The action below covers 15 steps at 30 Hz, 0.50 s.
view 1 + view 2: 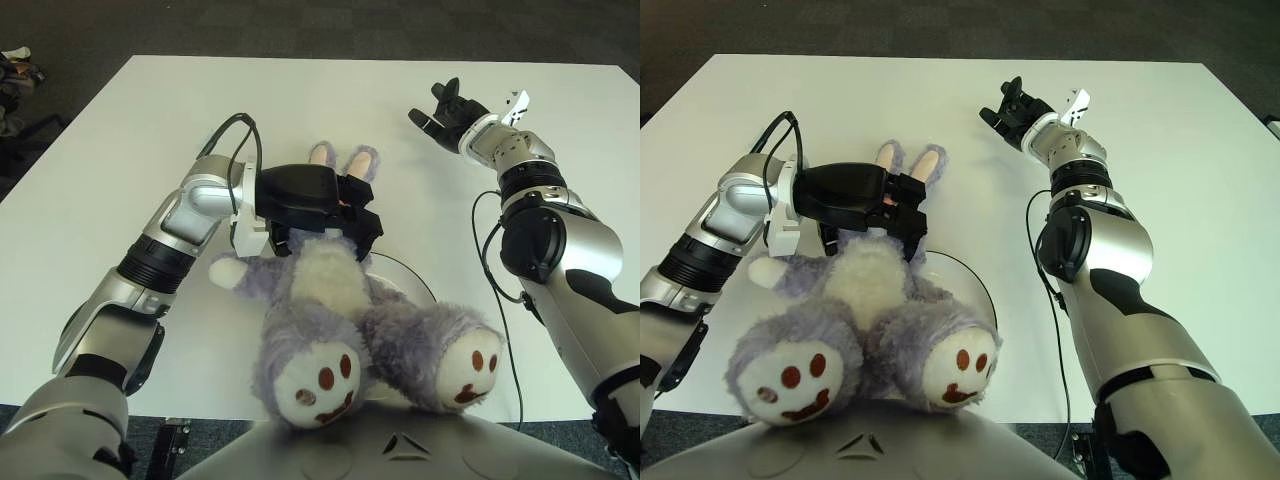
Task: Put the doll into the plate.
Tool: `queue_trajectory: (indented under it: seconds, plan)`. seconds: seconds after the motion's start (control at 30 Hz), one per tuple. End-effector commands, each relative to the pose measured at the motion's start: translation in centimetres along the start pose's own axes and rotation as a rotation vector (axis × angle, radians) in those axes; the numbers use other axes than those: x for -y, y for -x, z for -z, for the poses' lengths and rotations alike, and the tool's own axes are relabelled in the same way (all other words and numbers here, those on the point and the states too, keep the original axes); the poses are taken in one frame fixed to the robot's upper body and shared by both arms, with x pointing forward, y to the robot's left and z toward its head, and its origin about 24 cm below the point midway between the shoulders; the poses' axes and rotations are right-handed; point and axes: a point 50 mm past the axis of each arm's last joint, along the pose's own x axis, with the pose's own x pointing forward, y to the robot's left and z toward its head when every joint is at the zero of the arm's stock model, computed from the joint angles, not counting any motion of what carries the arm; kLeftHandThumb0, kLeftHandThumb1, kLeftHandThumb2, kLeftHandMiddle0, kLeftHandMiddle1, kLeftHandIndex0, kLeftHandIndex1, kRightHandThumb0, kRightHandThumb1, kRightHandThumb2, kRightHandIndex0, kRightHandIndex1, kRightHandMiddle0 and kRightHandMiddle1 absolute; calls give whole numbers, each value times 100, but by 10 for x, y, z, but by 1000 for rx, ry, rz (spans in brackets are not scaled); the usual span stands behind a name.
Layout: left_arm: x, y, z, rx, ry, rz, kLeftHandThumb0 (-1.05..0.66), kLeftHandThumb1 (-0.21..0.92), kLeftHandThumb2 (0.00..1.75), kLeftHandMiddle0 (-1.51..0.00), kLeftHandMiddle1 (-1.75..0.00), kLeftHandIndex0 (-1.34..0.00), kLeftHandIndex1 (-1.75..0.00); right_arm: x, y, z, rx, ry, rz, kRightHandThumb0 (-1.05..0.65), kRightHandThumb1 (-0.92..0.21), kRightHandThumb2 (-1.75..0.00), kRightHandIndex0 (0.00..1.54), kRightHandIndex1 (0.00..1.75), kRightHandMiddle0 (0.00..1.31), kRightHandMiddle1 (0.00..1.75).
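I note the doll [330,300] is shaggy purple plush with smooth cream foot pads. The plate [965,275] looks smooth and white. The table [120,140] is matt white. My left hand [320,205] is matt black plastic; my forearms show satin silver metal.

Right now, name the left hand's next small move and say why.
Probably open the fingers and lift away. The left hand is closed on the doll, which already lies over the plate. The right hand is open, far back on the table.
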Motion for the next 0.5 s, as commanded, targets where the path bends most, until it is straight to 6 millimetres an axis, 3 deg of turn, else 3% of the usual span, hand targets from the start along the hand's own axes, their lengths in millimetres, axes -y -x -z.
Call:
queue_trajectory:
  seconds: [0.0, 0.13, 0.43, 0.47]
  plan:
    - [-2, -1, 0, 15, 32, -14, 0, 27, 132, -54, -156, -63, -175, -6, 0, -6, 12, -7, -22, 10, -11, -148, 20, 124, 14, 142]
    - [-6, -3, -1, 36, 20, 2, 0, 34, 128, -47, -170, -50, -175, -6, 0, -6, 13, -2, -23, 10, -10, -148, 19, 124, 13, 142]
    - [-9, -5, -1, 55, -8, 13, 0, 47, 115, -38, -174, -39, -175, -6, 0, -6, 18, -14, -20, 10, -11, -148, 19, 123, 13, 142]
    - [-10, -5, -1, 55, -10, 15, -15, 45, 115, -25, -167, -43, -175, -6, 0, -6, 18, -15, -20, 11, -11, -148, 18, 122, 13, 142]
